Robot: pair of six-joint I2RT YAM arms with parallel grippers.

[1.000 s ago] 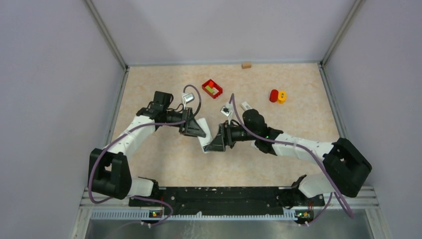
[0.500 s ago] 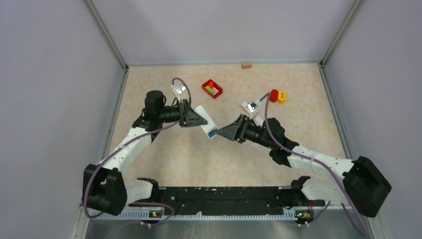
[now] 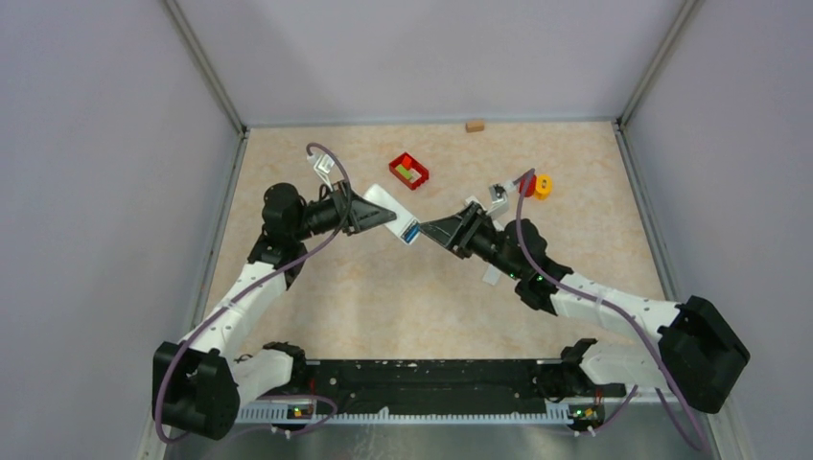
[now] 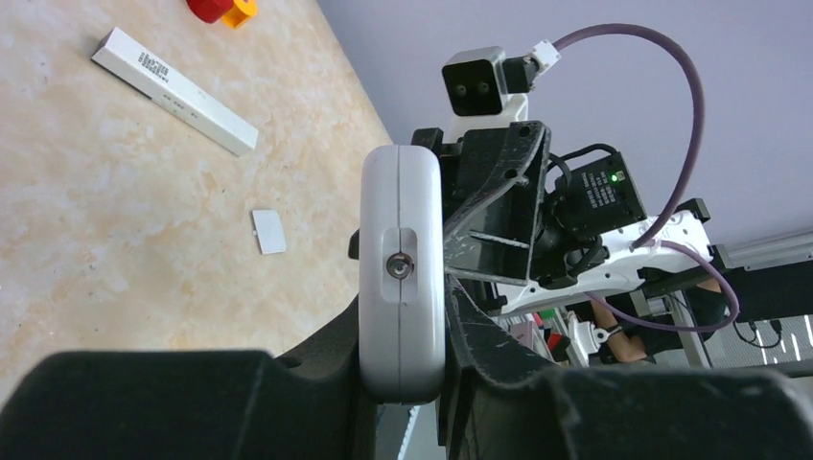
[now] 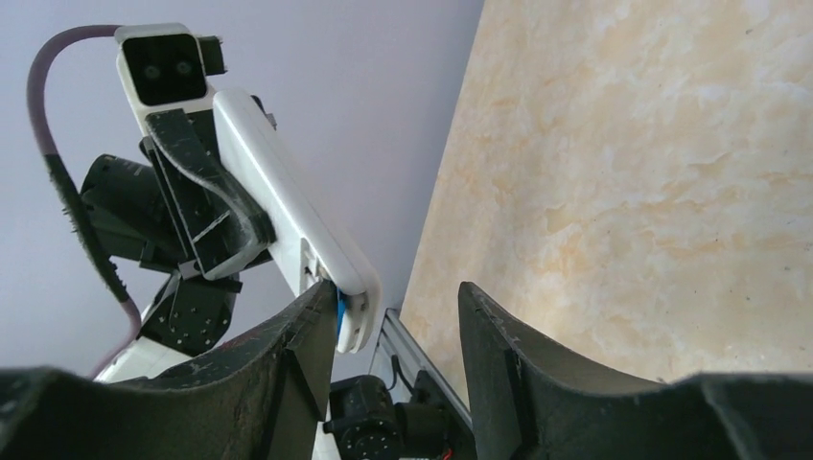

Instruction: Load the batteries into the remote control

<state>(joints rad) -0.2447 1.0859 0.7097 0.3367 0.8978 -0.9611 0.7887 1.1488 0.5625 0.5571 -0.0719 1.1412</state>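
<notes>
Since a second ago both my arms have swung toward the far side of the desk (image 3: 383, 307), carrying the remote (image 3: 388, 213) farther back with them. My left jaws are clamped on the remote around its middle, holding it off the desk. In the overhead view its long axis runs toward the lower right, one end aimed at my right jaws. Something blue, which looks like the blue battery (image 3: 410, 233), shows at that tip. My right jaws stand apart, gripping nothing, with one finger (image 5: 307, 335) just beside the tip.
</notes>
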